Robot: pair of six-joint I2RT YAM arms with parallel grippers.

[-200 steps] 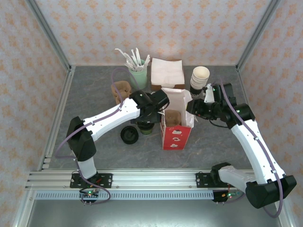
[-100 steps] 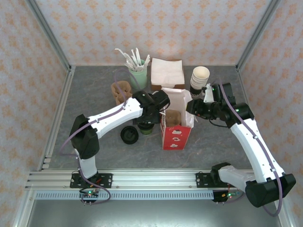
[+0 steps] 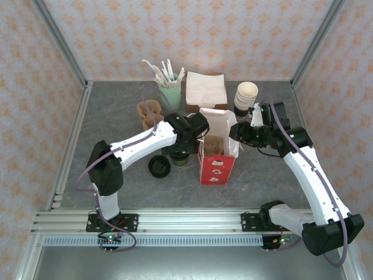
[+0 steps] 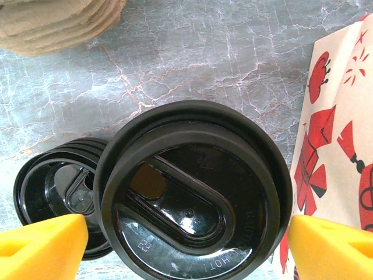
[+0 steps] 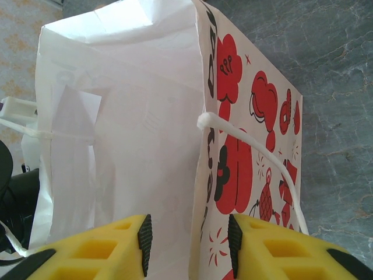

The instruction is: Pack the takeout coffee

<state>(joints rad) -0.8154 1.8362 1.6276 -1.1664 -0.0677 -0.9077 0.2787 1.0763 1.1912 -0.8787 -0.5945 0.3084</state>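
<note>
The left arm (image 3: 137,143) reaches up and right from its base, wrist turned down. The left end effector (image 4: 187,236) is released, with its fingers (image 4: 41,242) either side of the coffee cup (image 4: 192,186), which stands on the surface (image 4: 221,52) just left of the bag (image 3: 217,166). The right arm (image 3: 309,169) bends leftward. The right end effector (image 5: 187,233) straddles the bag's rim; I cannot tell whether it pinches.

Lab booth staged as café counter, aluminium rail (image 3: 175,220) before the paper bag (image 3: 217,166), patterned walls (image 3: 192,35), cups (image 3: 246,96), napkins (image 3: 206,87) behind it.
</note>
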